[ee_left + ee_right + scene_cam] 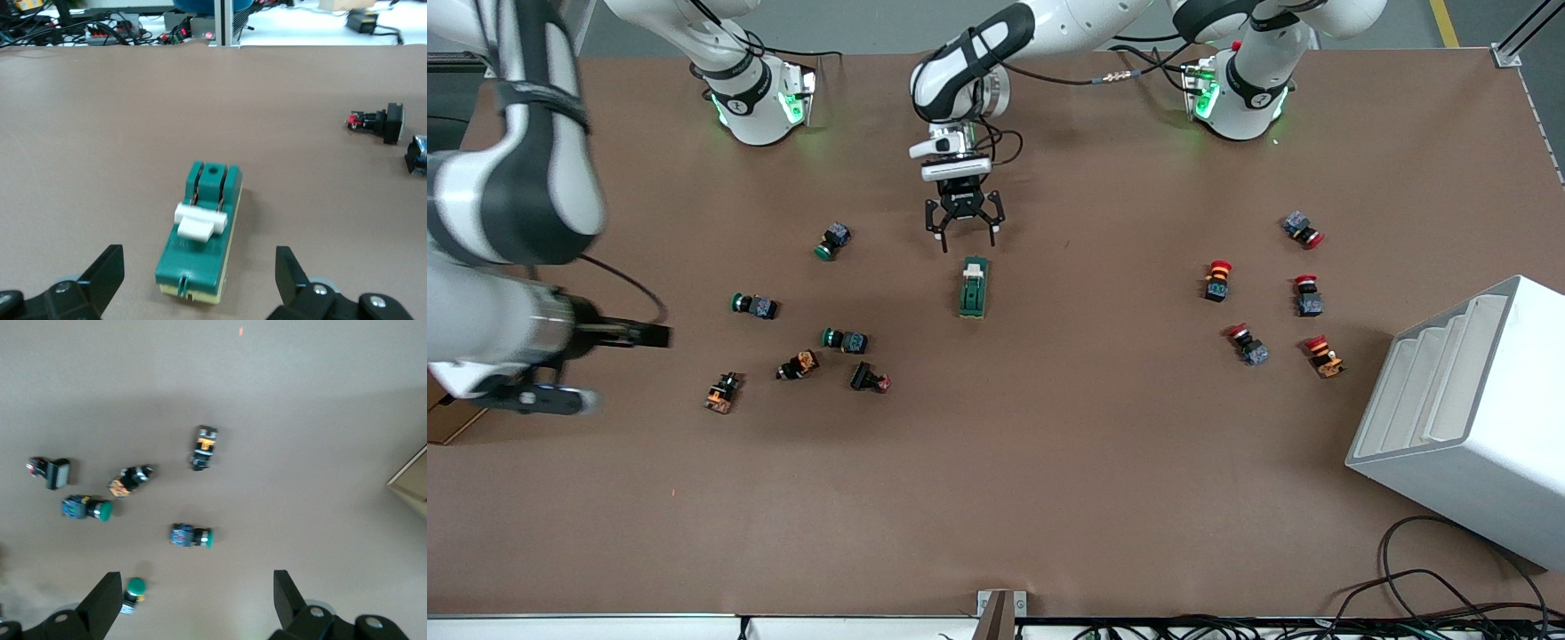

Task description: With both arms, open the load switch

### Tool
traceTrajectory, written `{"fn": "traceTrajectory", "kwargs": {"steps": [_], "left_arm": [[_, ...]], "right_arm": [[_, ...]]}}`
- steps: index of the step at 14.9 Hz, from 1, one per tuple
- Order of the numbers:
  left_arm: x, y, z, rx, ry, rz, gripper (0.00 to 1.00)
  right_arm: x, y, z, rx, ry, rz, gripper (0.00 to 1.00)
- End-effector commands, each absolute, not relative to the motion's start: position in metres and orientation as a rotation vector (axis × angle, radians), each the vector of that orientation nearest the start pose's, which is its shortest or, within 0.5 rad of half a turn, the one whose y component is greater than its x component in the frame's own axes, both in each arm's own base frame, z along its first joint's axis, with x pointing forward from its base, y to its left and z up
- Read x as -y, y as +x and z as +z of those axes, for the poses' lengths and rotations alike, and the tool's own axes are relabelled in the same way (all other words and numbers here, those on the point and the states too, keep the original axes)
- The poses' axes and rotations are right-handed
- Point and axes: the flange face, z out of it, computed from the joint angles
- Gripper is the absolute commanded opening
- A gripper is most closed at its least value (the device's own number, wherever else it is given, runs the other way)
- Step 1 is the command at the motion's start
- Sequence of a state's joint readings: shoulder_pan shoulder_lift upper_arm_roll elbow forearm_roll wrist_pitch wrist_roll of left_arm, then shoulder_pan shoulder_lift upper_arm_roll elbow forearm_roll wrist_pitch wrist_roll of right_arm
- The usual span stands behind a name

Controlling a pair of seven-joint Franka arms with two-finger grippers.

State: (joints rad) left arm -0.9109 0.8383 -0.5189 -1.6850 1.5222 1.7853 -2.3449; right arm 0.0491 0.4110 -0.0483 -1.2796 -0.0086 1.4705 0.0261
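Fingers, left gripper [965,233]: you see them spread wide and holding nothing; in the left wrist view both fingertips [107,273] stand apart, one to each side of the load switch.
Fingers, right gripper [193,600]: you see them parted too, empty, with bare table between them in the right wrist view.
Left gripper position: you find it over the table just beside the load switch's toggle end, on the side toward the robot bases, angled forward toward the switch, not touching it.
Right gripper position: you find it raised over the right arm's end of the table, above the group of green-capped buttons; that arm fills the edge of the front view, blurred.
Load switch [973,286]: you see it lying flat near the middle of the table, a dark-green block on a pale base, its long axis running from the bases toward the front camera.
Toggle [198,221]: you see the white piece sitting across the switch near the end closest to the left gripper.
Green-capped buttons [843,339]: you count them scattered toward the right arm's end, well apart from the switch.
Red-capped buttons [1216,279]: you see them scattered toward the left arm's end.
White bin [1463,418]: you see it at the left arm's end, nearer the front camera than the red-capped buttons.
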Motion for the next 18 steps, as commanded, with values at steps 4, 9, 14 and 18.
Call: {"fn": "traceTrajectory", "kwargs": {"steps": [4,9,14,18], "left_arm": [[0.649,0.278,0.259,0.258,-2.716,-1.084,1.00],[0.592,0.378,0.364,0.258,-2.775,-0.754,1.00],[0.473,0.499,0.463,0.308,-2.864,-0.497,1.00],[0.344,0.571,0.507,0.385,-2.871,-0.320,1.00]], "right_arm": [[0.047,0.623,0.553,-0.069,-3.162,0.330,1.00],[0.066,0.618,0.585,-0.095,-3.167,0.241,1.00],[0.049,0.611,0.585,-0.065,-3.142,0.316,1.00],[0.027,0.596,0.606,0.000,-3.147,0.299,1.00]]}}
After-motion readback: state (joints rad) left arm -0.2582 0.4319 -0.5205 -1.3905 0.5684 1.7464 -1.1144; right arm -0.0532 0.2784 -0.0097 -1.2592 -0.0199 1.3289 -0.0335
